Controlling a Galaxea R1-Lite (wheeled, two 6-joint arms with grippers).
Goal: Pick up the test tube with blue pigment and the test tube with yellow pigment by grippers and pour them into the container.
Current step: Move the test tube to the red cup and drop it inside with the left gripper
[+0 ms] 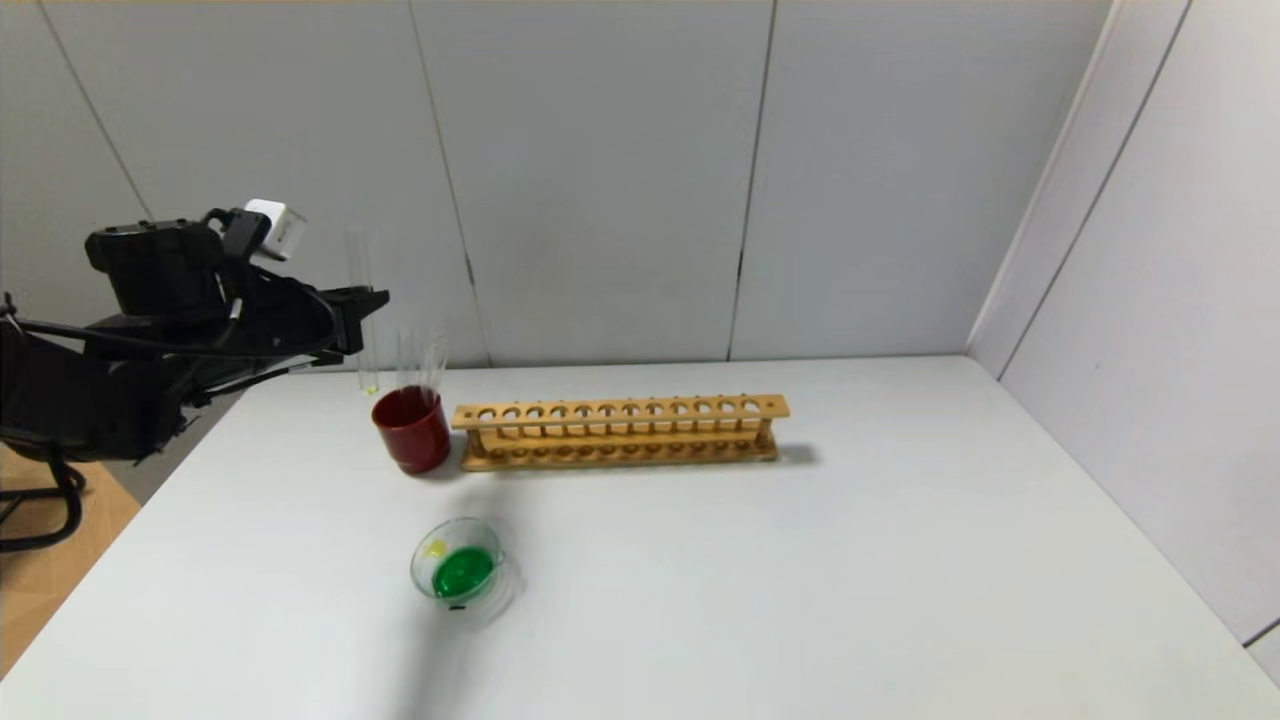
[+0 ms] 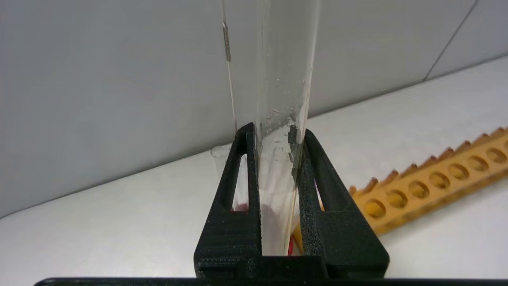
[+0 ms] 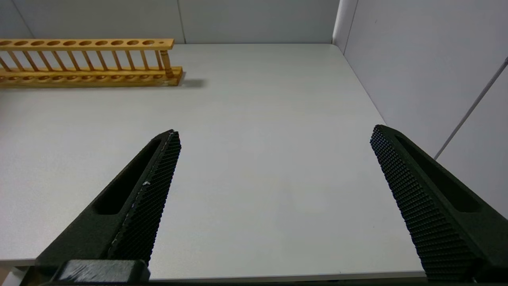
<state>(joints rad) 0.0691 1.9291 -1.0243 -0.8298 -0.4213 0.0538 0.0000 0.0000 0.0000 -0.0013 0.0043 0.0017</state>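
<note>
The left gripper hangs above the table's far left edge, clenched on the yellow tube, which stands upright with a trace of yellow at its base, just left of the red cup; clear tubes stand in that cup; the wooden rack lies just beside the cup, on its right; the dish sits nearer, holding green liquid and a yellow spot; the right gripper hovers over bare table with fingers spread wide, the rack's end beyond it.
</note>
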